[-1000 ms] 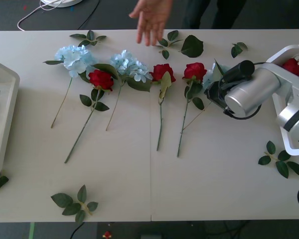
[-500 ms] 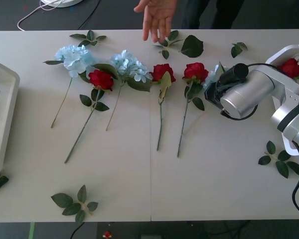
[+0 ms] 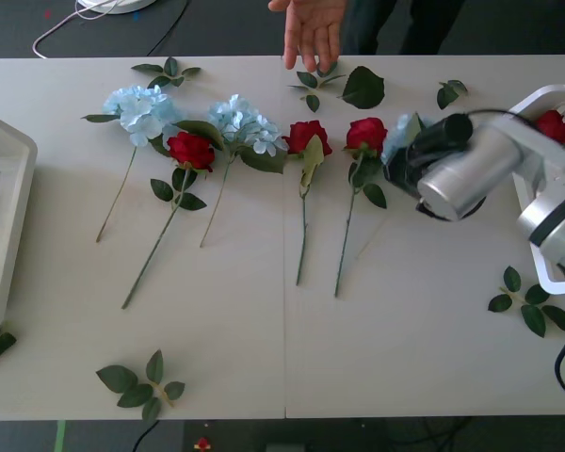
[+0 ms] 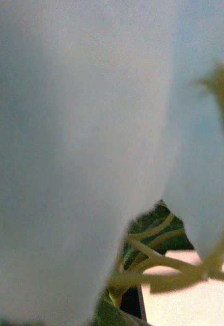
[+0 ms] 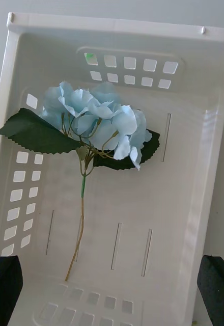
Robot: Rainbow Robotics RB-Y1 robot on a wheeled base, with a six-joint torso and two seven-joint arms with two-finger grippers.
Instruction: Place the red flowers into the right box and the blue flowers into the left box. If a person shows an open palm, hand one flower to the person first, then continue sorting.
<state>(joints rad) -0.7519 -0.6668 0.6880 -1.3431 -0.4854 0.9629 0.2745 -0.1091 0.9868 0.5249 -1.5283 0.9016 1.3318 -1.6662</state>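
Right gripper [image 3: 407, 162] sits at about 3 o'clock on the table [image 3: 264, 348], nosed into a pale-blue hydrangea [image 3: 400, 132] next to the rightmost rose; cannot tell whether its fingers are closed on it. The person's open hand [image 3: 313, 28] hangs over the far edge at 12 o'clock.

Handling, as a judgement: these artificial flowers look very light, with soft, crushable heads and thin, springy wire stems. Best hold is on the stem just under the head, not on the petals. A long stem will likely swing and could snag the neighbouring leaves.

Three red flowers [image 3: 190, 150] and two more blue flowers [image 3: 143, 108] lie in a row across the middle. One red bloom [image 3: 553, 124] already rests in the right box [image 3: 546, 96] at 3 o'clock.

The right wrist view gives blurred blue petals [image 4: 71, 153] pressed against the lens, with stalks below. The left wrist view shows what the front view cuts off: the left gripper [image 5: 112, 285], spread wide, over the left box [image 5: 214, 153], one blue hydrangea [image 5: 94, 119] lying inside.
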